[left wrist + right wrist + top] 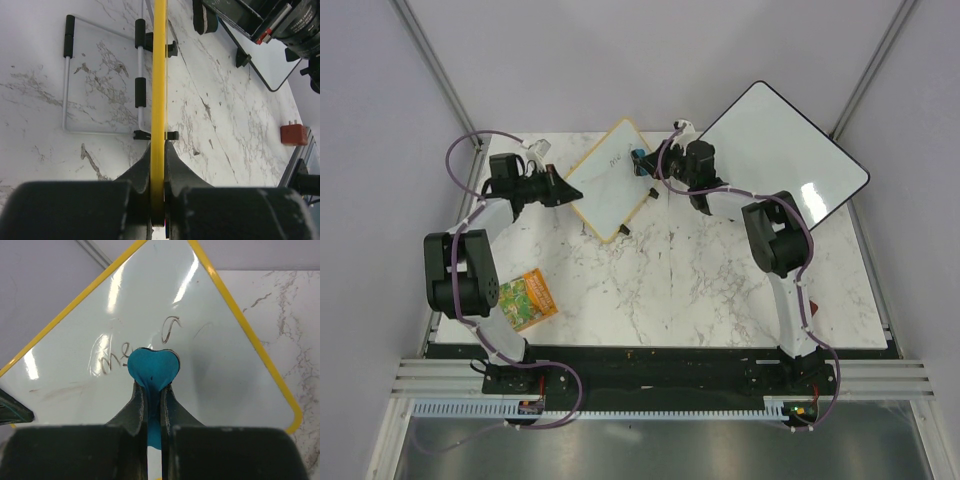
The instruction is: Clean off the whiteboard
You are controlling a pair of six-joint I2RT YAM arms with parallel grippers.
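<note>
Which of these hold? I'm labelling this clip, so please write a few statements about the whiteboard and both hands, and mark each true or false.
1. The left hand is shut on the yellow edge of the whiteboard. True.
2. The whiteboard is wiped clean. False: handwriting shows on it.
3. The right hand grips a blue eraser. True.
4. The packet lies on the right side. False: it lies beside the left arm.
</note>
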